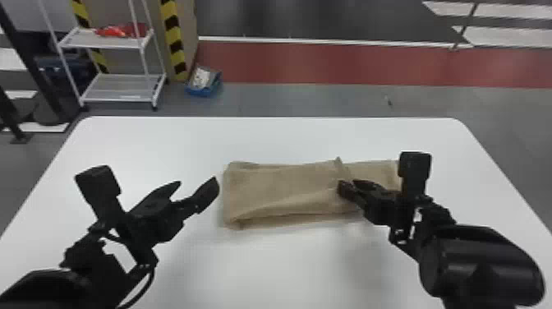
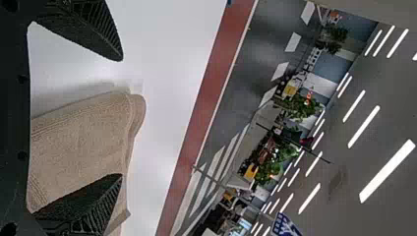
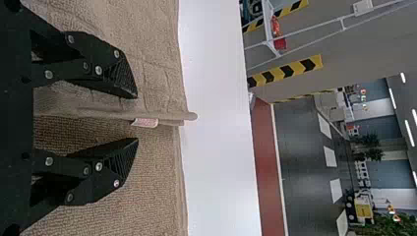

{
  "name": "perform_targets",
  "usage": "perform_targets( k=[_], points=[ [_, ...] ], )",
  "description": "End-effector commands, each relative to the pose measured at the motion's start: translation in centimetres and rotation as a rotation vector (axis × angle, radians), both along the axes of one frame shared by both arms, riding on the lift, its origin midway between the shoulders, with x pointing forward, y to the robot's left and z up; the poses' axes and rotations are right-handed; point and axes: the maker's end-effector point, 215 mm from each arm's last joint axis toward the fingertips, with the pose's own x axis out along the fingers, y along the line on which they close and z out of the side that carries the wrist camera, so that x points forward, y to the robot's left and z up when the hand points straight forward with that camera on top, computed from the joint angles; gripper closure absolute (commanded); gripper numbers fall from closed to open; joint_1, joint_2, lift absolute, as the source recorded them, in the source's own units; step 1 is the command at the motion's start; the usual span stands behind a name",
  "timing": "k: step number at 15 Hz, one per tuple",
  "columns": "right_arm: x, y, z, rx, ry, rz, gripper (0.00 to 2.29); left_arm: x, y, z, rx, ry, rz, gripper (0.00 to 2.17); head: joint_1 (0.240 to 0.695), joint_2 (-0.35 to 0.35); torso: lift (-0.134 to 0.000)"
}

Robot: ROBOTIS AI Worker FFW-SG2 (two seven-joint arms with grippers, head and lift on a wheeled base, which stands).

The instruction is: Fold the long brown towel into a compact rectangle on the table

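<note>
Brown towel [image 1: 283,185] is lying on the white table [image 1: 287,263], around the middle and reaching toward the right, already partly folded: the left portion is forming a thicker layered block, its fold edge [image 1: 339,164] running near to far, and a flatter section is continuing right of it. Left gripper [image 1: 197,181] is hovering just left of the towel, fingers spreading wide, pinching nothing. Right gripper [image 1: 349,183] is hanging over the towel by that edge, fingers also standing apart; in its wrist view the raised edge is showing between them, ungripped, with a small pale tag [image 3: 146,122] sticking out. Containers: far left, beyond the table, a blue bin [image 1: 205,91] is sitting on the floor, holding a whitish item [image 1: 201,78], contents too unclear to name. Left of it a white cart [image 1: 141,45] is standing, its upper shelf carrying red objects [image 1: 117,31]
</note>
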Motion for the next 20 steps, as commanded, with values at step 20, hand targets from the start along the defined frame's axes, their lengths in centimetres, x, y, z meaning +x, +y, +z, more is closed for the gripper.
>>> perform_targets(
  k=[20],
  points=[
    [-1.7,-5.7,2.1,0.091,-0.04,-0.088,1.48,-0.8,-0.9,-0.1,-0.003,0.003,-0.013,0.04,0.695,-0.119,-0.124]
  ],
)
